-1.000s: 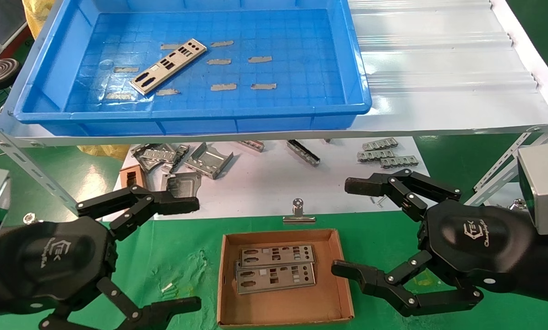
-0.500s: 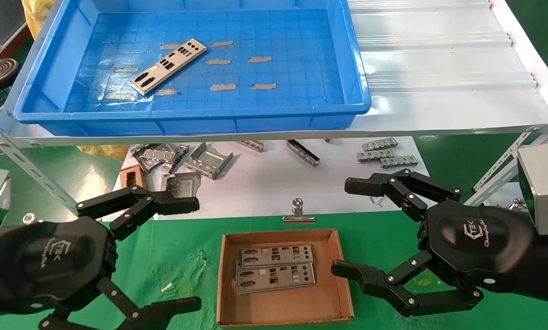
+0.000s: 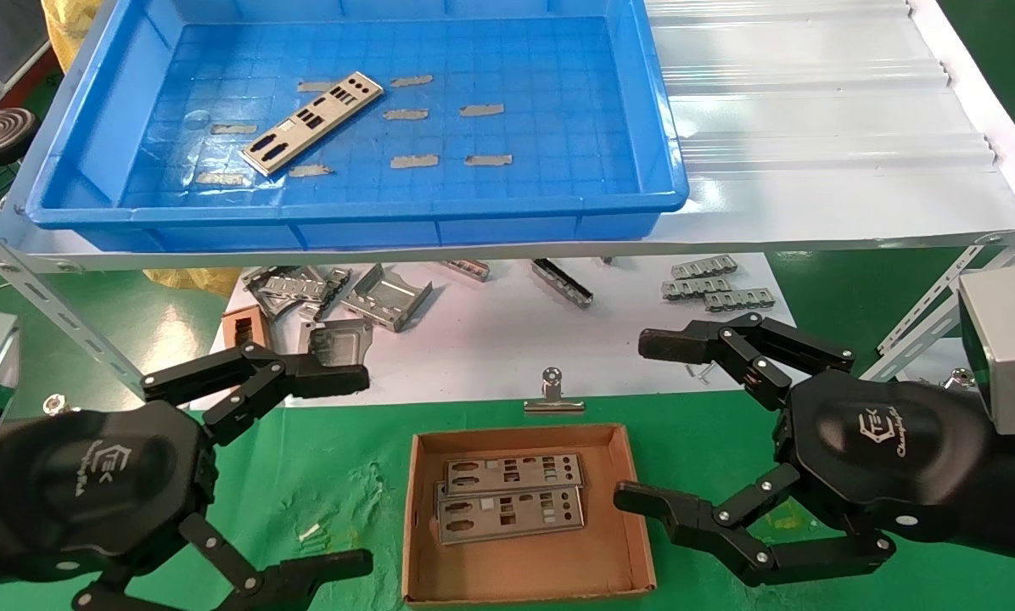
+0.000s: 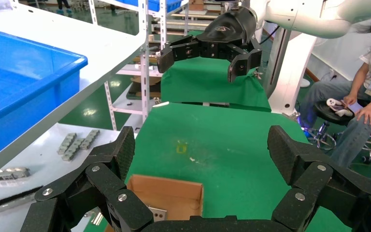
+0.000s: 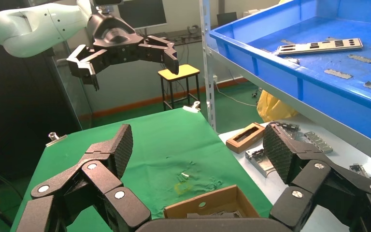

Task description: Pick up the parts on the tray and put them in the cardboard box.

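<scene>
One silver plate point(image 3: 311, 123) lies slanted on the floor of the blue tray point(image 3: 660, 127) on the upper shelf; it also shows in the right wrist view point(image 5: 320, 46). Two plates point(image 3: 512, 496) lie stacked in the cardboard box point(image 3: 635, 509) on the green mat. My left gripper point(image 3: 342, 471) is open and empty, hovering left of the box. My right gripper point(image 3: 643, 420) is open and empty, hovering right of the box. The box corner shows in the left wrist view point(image 4: 166, 195) and the right wrist view point(image 5: 207, 205).
Bent grey brackets point(image 3: 338, 293) and ridged strips point(image 3: 711, 284) lie on the white sheet under the shelf. A small brown frame point(image 3: 243, 327) sits at its left. A binder clip point(image 3: 552, 395) lies just behind the box. Shelf struts point(image 3: 49, 314) slant down at both sides.
</scene>
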